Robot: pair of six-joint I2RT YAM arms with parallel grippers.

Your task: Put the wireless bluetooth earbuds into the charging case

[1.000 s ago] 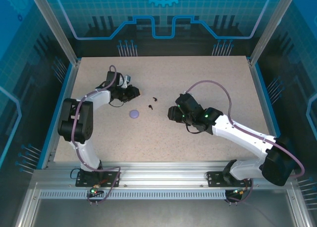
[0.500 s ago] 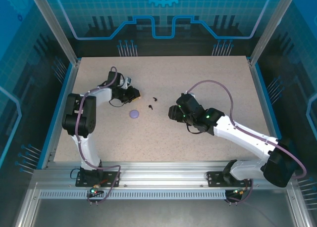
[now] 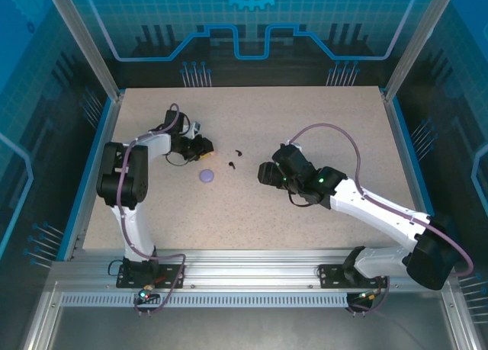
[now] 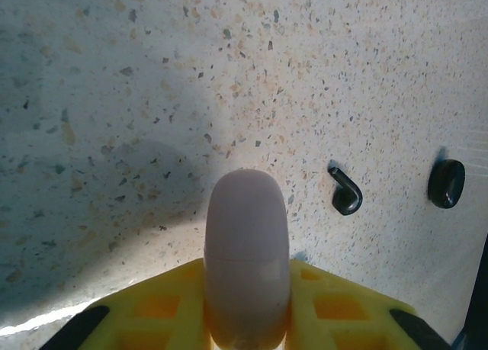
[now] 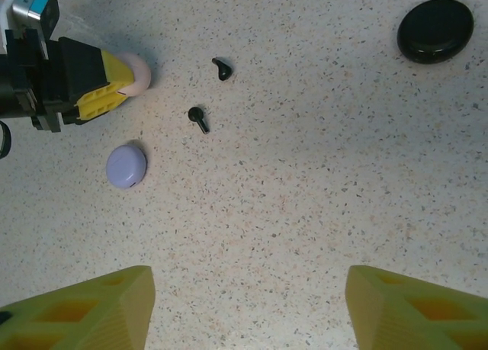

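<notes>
Pinching pale pink round case (image 4: 245,228) in my left tool (image 4: 245,312); right tool (image 5: 250,281) hanging spread. Next likely needing descent onto black stemmed earbud (image 5: 199,119).

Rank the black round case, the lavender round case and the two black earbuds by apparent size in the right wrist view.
1. black round case, largest
2. lavender round case
3. upper black earbud and lower black earbud, smallest; they look alike, so they stay unranked

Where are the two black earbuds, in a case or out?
Out. The upper black earbud and lower black earbud lie bare on the table, apart from the black case.
</notes>
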